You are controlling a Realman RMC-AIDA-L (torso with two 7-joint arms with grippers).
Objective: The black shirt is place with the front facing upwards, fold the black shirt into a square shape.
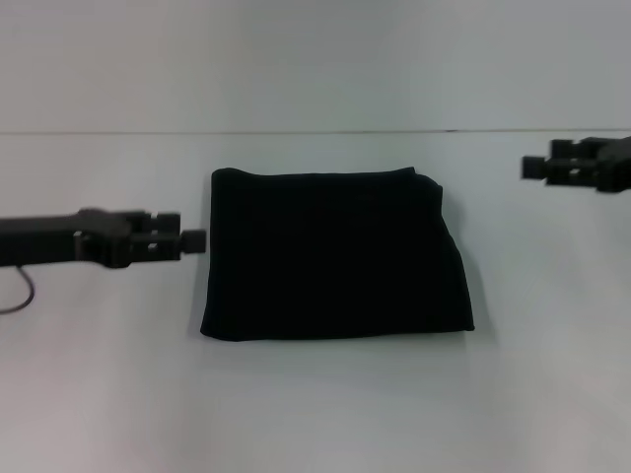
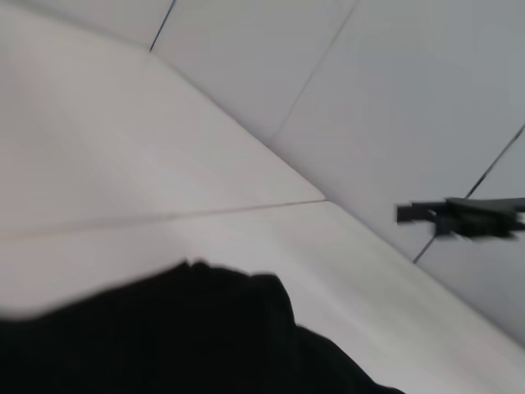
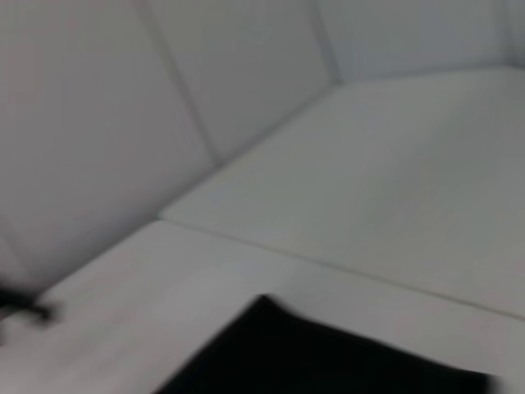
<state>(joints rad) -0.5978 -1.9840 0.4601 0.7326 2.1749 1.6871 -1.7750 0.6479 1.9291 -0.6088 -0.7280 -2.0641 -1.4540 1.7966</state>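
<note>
Folding may not be finished, as far as I can judge: the plain black cloth shirt (image 1: 335, 256) lies as a compact, near-square packet in the middle of the white table (image 1: 315, 414), lettering hidden inside. My left gripper (image 1: 194, 239) hovers just beside its left edge; my right gripper (image 1: 533, 168) hangs well apart. I cannot tell how either's jaws stand. More than withdrawing may be left.

- A flat, matte white table surface (image 1: 325, 404) is filling the foreground.
- A pale grey panelled wall (image 1: 315, 59) is standing behind it, thin dark seams showing between panels.
</note>
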